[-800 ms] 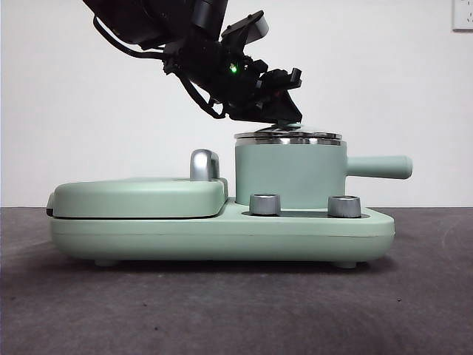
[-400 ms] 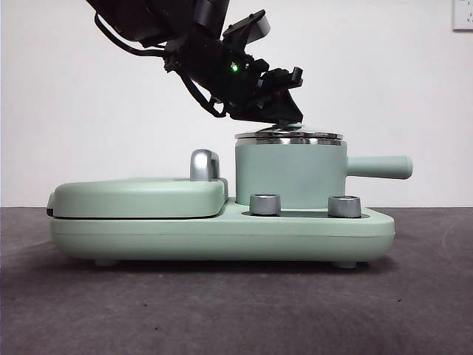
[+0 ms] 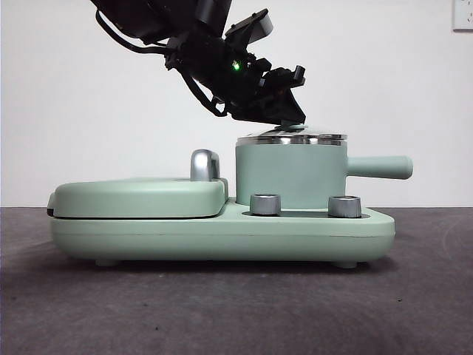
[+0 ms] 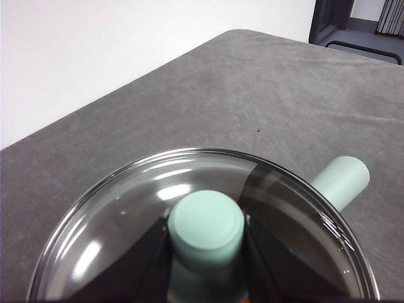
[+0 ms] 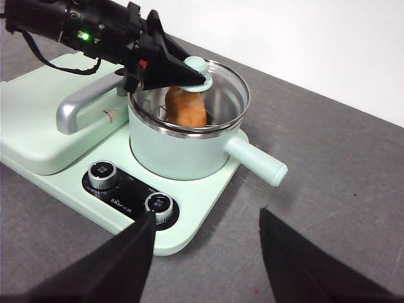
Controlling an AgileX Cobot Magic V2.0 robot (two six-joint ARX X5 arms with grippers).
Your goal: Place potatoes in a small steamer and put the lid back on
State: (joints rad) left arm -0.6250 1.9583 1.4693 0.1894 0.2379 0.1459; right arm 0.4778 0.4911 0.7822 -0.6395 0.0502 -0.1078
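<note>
The lid [image 3: 291, 136] is seated on the steel rim of the small steamer [image 3: 290, 176], with its mint-green knob [image 4: 206, 222] clasped between the two black jaws of the left end effector [image 3: 284, 111], which are closed against its sides. The potato [image 5: 185, 106] is seen through the glass, standing inside the pot. The steamer's straight handle [image 5: 255, 161] is pointed away from the griddle cover [image 3: 139, 197]. The right end effector [image 5: 205, 252] is held above the grey counter [image 5: 341, 183], away from the appliance, its jaws spread wide and holding nothing.
</note>
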